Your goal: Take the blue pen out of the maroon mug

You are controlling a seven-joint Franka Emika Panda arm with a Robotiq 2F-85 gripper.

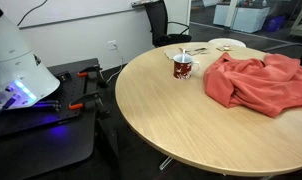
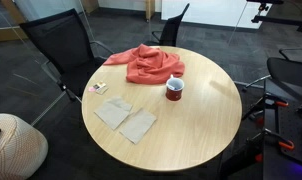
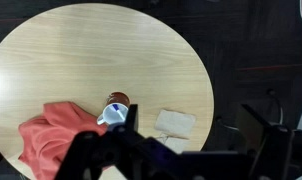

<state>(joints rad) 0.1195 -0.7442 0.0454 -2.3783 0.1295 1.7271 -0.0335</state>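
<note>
A maroon mug with white markings stands on the round wooden table (image 1: 171, 125), shown in both exterior views (image 1: 183, 67) (image 2: 175, 88) and in the wrist view (image 3: 116, 102). A thin pen (image 1: 185, 52) sticks up out of it; some blue shows on it in the wrist view. My gripper (image 3: 188, 125) shows only in the wrist view, high above the table, its dark fingers spread wide and empty. The mug lies just beside the left finger in that view.
A crumpled red cloth (image 1: 256, 80) (image 2: 146, 62) lies next to the mug. Two brown napkins (image 2: 126, 118) (image 3: 176, 123) and a small card (image 2: 98, 88) lie on the table. Black office chairs (image 2: 61, 45) (image 1: 166, 20) stand around it.
</note>
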